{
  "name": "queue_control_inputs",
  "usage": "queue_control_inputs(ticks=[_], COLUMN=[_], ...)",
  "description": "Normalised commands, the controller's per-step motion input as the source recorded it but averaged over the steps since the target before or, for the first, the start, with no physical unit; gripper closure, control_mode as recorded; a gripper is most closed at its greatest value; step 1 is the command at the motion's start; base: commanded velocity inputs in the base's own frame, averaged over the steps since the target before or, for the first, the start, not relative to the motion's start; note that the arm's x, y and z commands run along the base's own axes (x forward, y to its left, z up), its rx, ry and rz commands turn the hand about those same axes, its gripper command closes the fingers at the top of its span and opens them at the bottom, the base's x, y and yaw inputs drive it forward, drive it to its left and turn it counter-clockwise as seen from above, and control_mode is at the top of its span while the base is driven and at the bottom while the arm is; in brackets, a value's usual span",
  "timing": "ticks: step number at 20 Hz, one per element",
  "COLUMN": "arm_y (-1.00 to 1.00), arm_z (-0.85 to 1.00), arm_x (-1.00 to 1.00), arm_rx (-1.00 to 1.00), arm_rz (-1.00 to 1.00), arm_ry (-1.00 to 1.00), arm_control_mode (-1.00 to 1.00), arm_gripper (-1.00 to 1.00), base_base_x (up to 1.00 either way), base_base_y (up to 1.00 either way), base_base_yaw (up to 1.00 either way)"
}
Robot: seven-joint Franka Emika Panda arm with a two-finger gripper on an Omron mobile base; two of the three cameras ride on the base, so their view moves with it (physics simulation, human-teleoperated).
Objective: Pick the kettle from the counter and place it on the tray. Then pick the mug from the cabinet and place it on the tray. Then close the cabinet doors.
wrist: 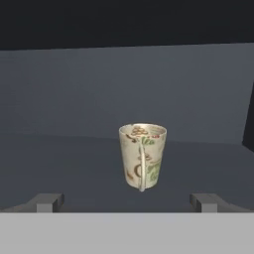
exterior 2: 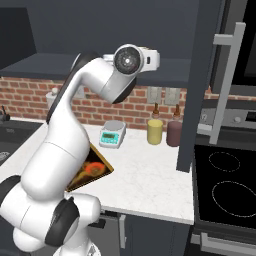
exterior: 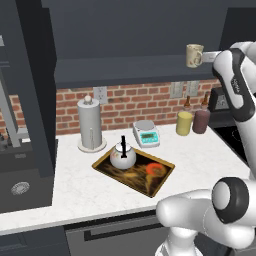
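Pincer (wrist: 127,202) spread wide, nothing between the tips; both dark tips rise at the bottom of the hand view, one to each side of the mug (wrist: 142,156). Mug lies straight ahead of the pincer along its pointing direction, apart from it, roughly centred between the tips. It stands upright on the dark cabinet shelf (wrist: 59,163), long axis vertical, open rim up, loop handle turned toward the camera. Judgement: a straight advance should bring the mug body between the tips; the facing handle may meet the hand first, so depth of approach needs care.

Left base view: mug (exterior: 194,55) sits up in the open cabinet (exterior: 130,70), just left of the arm's wrist; single arm, so no choice of side.

Kettle (exterior: 122,156) already rests on the tray (exterior: 162,179), at its left end, handle upright. Tray lies on the white table (exterior: 75,185). Judgement: first step done, mug pick in hand, doors not yet closed.

Writing: mug carries a floral-looking pattern in brown, red and green; no legible lettering. Kitchen scale (exterior: 146,133) display too small to read. No brands discernible.
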Motion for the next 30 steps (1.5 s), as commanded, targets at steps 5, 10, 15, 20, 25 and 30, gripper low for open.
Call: queue_control_inputs(ticks=[5, 10, 15, 20, 25, 30], arm_y=[-0.01, -0.02, 0.0, 0.0, 0.0, 0.0], arm_z=[-0.04, -0.02, 0.0, -0.04, -0.07, -0.05], arm_x=[0.26, 0.31, 0.37, 0.3, 0.19, 0.14], arm_rx=[0.0, 0.0, 0.0, 0.0, 0.0, 0.0], arm_rz=[0.02, 0.04, 0.04, 0.03, 0.03, 0.01], arm_ry=[0.0, 0.0, 0.0, 0.0, 0.0, 0.0], arm_control_mode=[-1.0, -1.0, -1.0, -1.0, -1.0, -1.0], arm_gripper=[-1.0, -1.0, -1.0, -1.0, -1.0, -1.0], base_base_x=[0.0, 0.0, 0.0, 0.0, 0.0, 0.0], base_base_y=[0.0, 0.0, 0.0, 0.0, 0.0, 0.0], base_base_yaw=[0.0, 0.0, 0.0, 0.0, 0.0, 0.0])
